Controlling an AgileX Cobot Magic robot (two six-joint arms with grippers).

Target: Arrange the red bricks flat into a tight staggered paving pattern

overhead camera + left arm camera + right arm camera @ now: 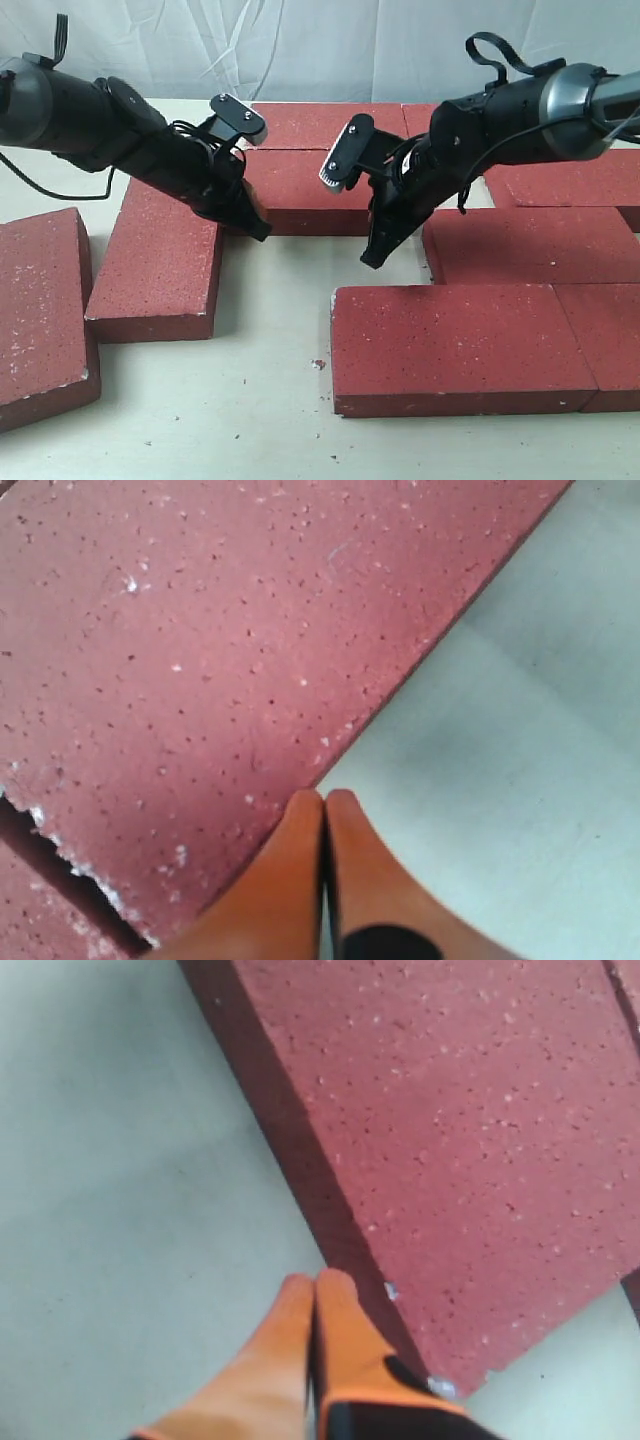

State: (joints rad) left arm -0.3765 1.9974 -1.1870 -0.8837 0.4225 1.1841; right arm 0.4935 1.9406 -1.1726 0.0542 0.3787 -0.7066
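Note:
Several red bricks lie flat on the pale table. An angled brick [160, 265] sits left of centre and another [40, 310] lies at the far left. My left gripper [260, 232] is shut and empty, its tips [325, 798] low at the front long edge of the back centre brick, near its left end. My right gripper [370, 260] is also shut and empty, its tips [315, 1280] near the front long face of the same back centre brick, toward its right end. A front brick [450, 345] lies just below it.
More bricks form rows at the back [320, 125], the centre [300, 190] and the right [570, 185], with one at the front right [610, 345]. Bare table [280, 300] shows between the two groups. A white curtain [300, 40] hangs behind.

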